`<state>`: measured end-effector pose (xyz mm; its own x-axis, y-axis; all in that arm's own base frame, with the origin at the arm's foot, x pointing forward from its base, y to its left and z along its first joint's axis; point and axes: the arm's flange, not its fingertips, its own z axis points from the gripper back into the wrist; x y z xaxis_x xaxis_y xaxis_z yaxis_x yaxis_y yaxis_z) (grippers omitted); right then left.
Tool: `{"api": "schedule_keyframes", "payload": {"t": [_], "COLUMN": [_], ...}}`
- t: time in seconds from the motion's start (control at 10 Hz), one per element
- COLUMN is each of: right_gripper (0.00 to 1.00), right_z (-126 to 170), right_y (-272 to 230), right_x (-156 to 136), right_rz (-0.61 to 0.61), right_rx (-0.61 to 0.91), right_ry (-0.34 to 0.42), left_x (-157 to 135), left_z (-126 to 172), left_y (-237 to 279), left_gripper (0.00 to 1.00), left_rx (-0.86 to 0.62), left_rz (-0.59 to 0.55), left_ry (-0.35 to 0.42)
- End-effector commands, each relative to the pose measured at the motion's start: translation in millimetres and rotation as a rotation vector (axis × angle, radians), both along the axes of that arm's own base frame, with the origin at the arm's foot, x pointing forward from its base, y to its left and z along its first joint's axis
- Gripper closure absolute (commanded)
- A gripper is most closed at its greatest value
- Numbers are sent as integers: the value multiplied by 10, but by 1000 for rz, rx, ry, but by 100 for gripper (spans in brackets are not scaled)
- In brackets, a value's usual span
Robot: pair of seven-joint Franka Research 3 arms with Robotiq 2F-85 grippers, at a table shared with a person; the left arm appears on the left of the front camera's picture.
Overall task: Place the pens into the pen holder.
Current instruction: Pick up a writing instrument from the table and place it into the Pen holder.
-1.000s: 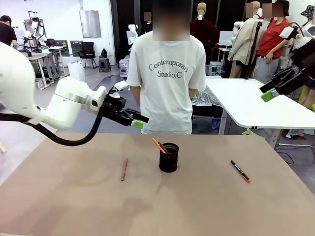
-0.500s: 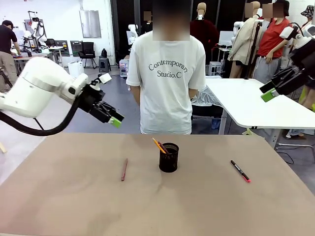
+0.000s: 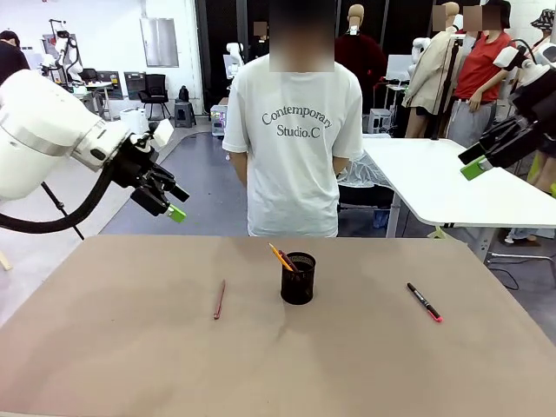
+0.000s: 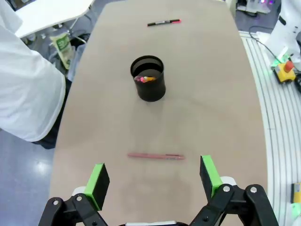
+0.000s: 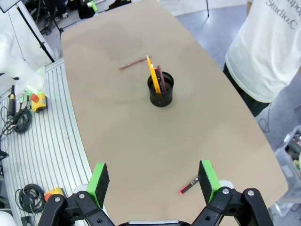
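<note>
1. Pen holder (image 3: 298, 278) stands at the middle of the table (image 3: 130, 365), with a yellow pencil (image 3: 280, 257) and a dark red pen (image 5: 160, 78) leaning inside it.
2. A reddish-brown pen (image 3: 219, 299) lies flat to its left, well apart.
3. A black marker (image 3: 424, 301) with a pink-red end lies flat to its right.
4. The left gripper (image 3: 172, 201) hangs above the table's far left edge, jaws wide, empty.
5. The right gripper (image 3: 476, 163) is raised at the right, jaws spread, empty.

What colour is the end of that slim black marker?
Pink-red; the slim black marker shows best in the front view.
</note>
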<state>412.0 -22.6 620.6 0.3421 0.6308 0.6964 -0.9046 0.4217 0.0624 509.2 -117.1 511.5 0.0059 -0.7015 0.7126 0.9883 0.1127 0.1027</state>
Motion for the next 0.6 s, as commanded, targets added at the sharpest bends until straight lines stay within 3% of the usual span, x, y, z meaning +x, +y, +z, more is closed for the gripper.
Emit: {"api": "schedule_keyframes", "payload": {"t": [0.0,0.1,0.2,0.5], "right_gripper": [0,0,0,0], "right_z": [17,17,17,17], "right_y": [3,3,3,3], "right_x": [-4,-4,-4,-4], "right_rz": [3,3,3,3], "right_rx": [4,4,4,4], "right_ry": [-4,-4,-4,-4], "left_x": [-62,-37,0,0], "left_z": [-96,-132,-20,-20], "left_y": [89,137,47,47], "left_gripper": [0,0,0,0], "left_rx": [-57,-77,-12,-12], "left_rz": [-6,-4,-2,-2], "left_ry": [-40,-61,-18,-18]}}
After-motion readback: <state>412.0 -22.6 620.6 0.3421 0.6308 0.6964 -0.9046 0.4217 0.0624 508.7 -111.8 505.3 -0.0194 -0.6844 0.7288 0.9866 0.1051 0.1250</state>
